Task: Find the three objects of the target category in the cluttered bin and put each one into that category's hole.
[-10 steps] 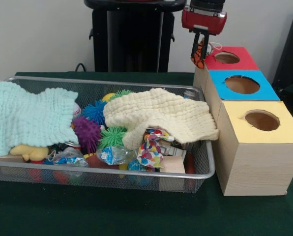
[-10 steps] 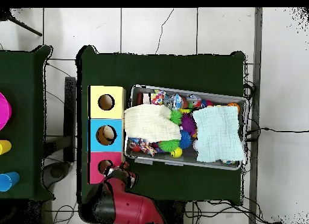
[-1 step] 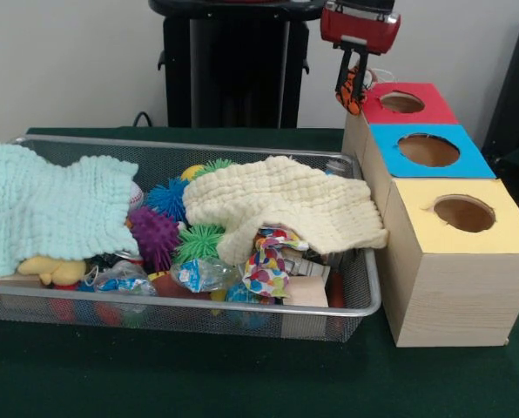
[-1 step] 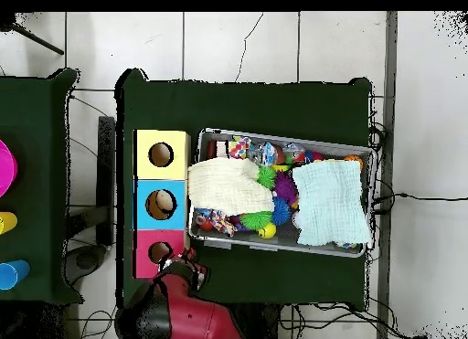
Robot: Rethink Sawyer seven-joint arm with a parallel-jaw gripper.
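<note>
Front view shows the red arm (image 3: 360, 24) reaching down, its claw (image 3: 353, 87) pinching an orange striped toy (image 3: 354, 90) in the air beside the red box (image 3: 405, 103).

Place: a robot lab or test room.
Floor: pale tiles (image 4: 238, 52) with cables (image 4: 416, 198) trailing across them.
Tables: green cloth-covered tables (image 4: 247, 102) set side by side.
Setup: a wire bin (image 3: 198, 148) of toys beside three plywood boxes (image 3: 455, 287) with coloured tops.
Wall: plain white wall (image 3: 68, 61).
</note>
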